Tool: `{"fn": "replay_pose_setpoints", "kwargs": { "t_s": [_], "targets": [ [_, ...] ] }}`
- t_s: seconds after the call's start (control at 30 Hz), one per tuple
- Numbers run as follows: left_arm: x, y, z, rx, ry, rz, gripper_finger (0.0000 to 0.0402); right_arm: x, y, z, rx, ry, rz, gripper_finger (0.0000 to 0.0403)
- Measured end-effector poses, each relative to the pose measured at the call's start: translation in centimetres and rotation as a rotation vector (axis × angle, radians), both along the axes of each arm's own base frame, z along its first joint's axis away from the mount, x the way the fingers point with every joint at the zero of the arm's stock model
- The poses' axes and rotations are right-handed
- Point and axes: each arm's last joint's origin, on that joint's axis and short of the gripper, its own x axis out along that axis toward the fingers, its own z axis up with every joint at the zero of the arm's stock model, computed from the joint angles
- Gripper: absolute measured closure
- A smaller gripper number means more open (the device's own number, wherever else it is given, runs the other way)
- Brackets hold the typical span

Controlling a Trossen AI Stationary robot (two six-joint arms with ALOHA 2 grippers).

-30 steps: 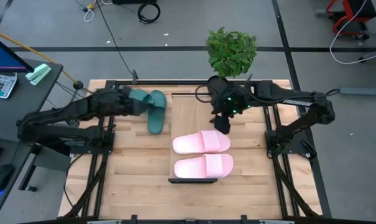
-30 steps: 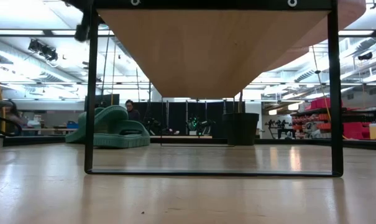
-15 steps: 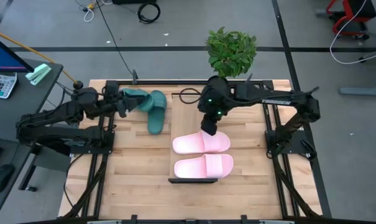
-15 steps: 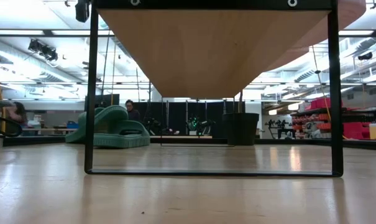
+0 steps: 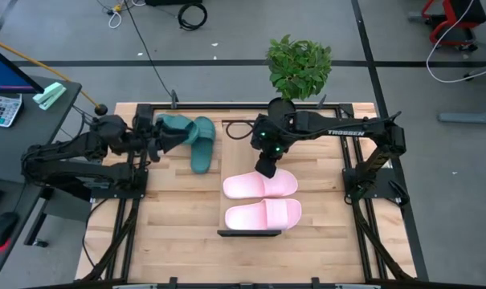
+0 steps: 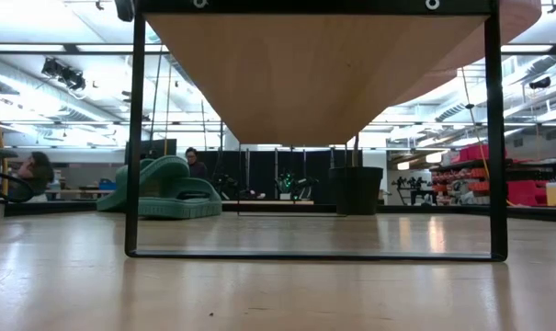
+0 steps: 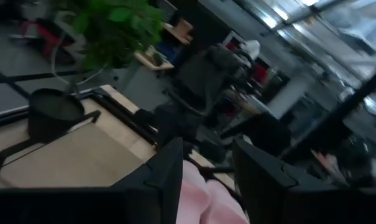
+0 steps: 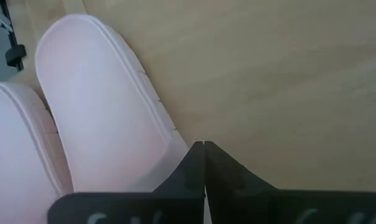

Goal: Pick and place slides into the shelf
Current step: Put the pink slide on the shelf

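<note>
- Since a second ago: right gripper [image 5: 265,168] moved left and down from beside the shelf's far part to the upper pink slide's [image 5: 260,185] far edge; left gripper [image 5: 156,138] moved up near the teal slides [image 5: 193,138].
- Right gripper: fingers [image 8: 203,163] pressed together, nothing between them, tips just beside the pink slide's edge over the shelf [image 5: 241,144].
- Left gripper: jaws parted, empty, near the teal pair.
- Both pink slides lie side by side on the shelf; lower one [image 5: 263,215] near its front end.
- Teal pair lies on the table [image 5: 170,225] left of the shelf, one leaning on the other.
- Potted plant [image 5: 299,66] at the far edge.
</note>
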Motion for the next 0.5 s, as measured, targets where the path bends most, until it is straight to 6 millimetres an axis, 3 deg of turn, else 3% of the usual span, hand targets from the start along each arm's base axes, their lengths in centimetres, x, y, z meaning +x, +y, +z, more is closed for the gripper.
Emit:
{"fn": "replay_pose_setpoints", "kwargs": {
  "t_s": [0.5],
  "targets": [
    [0.01,-0.10,0.01,0.028,0.004,-0.017,0.0260,-0.31,0.48,-0.02,0.113,0.018,0.055,0.0401]
  ]
}}
